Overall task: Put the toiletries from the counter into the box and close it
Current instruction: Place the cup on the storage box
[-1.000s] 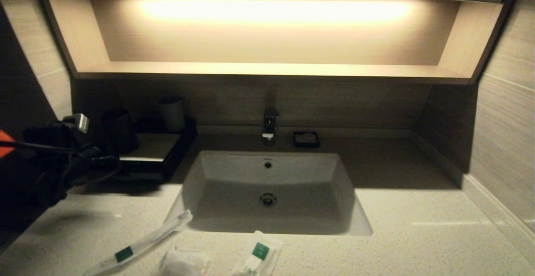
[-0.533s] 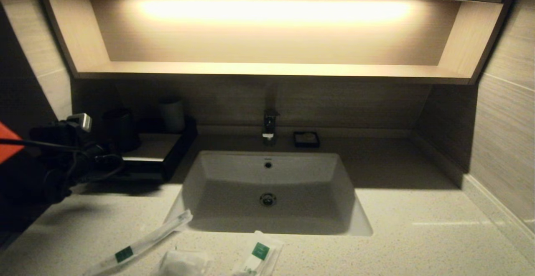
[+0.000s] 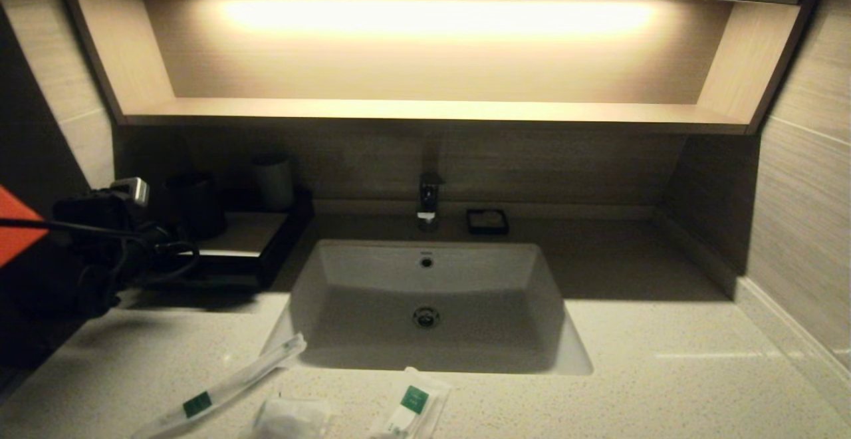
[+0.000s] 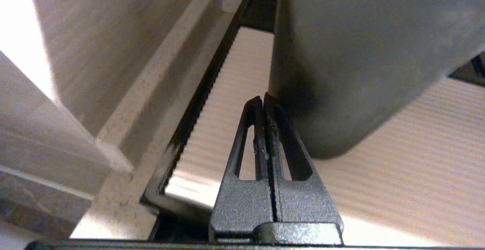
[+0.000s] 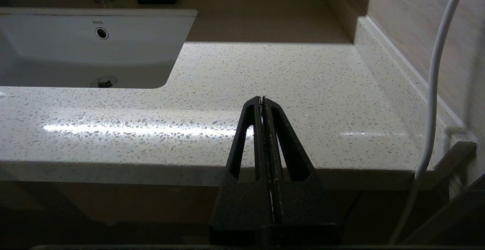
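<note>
The left gripper [image 4: 264, 100], jaws pressed together, sits over the box [image 3: 256, 243], a dark cup [image 4: 363, 53] crowding it. Three packets [image 3: 219, 386] lie on the desk [image 3: 665, 359] before the sink [image 3: 425, 292].

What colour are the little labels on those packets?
Green, seen best in the head view on the long packet and shorter packet.

The left arm's black, bulky wrist housing [image 3: 86, 253] shows at the head view's left edge, wrapped in looping black cables [image 3: 163, 259]. A small silver metal block [image 3: 133, 189] sits on top, and an orange panel [image 3: 14, 226] shows beside it. Each gripper, left [image 4: 264, 100] and right [image 5: 262, 101], is a pair of matte black, grainy-textured tapering fingers [image 4: 248, 136] with long triangular cut-out slots. A thin white cable [image 5: 435, 75] runs past the right one.
</note>
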Available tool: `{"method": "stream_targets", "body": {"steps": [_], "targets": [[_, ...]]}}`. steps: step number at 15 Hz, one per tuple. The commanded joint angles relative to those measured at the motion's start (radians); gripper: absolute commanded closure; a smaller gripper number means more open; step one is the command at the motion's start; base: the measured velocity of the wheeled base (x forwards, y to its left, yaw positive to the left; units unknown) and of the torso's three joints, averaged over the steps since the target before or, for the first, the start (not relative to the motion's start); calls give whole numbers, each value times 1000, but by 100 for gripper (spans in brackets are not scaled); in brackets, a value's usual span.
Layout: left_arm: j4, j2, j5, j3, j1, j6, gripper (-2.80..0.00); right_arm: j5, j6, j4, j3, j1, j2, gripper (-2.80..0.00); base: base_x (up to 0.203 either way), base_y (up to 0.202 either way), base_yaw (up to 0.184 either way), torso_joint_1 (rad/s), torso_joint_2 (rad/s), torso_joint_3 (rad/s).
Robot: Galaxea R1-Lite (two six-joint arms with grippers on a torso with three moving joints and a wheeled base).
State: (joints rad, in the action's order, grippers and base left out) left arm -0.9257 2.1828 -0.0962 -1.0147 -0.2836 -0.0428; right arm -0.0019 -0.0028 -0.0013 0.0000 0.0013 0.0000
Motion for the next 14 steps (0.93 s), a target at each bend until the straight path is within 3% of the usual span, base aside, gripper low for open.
{"method": "stream_targets", "body": {"steps": [1, 14], "targets": [[0, 12, 0, -21, 1, -1, 0, 0, 0, 0, 2, 0, 0, 0, 0, 0, 0, 0, 0, 0], [-1, 74, 1, -107, 14, 0, 0, 0, 0, 0, 2, 0, 0, 0, 0, 0, 0, 0, 0, 0]]}}
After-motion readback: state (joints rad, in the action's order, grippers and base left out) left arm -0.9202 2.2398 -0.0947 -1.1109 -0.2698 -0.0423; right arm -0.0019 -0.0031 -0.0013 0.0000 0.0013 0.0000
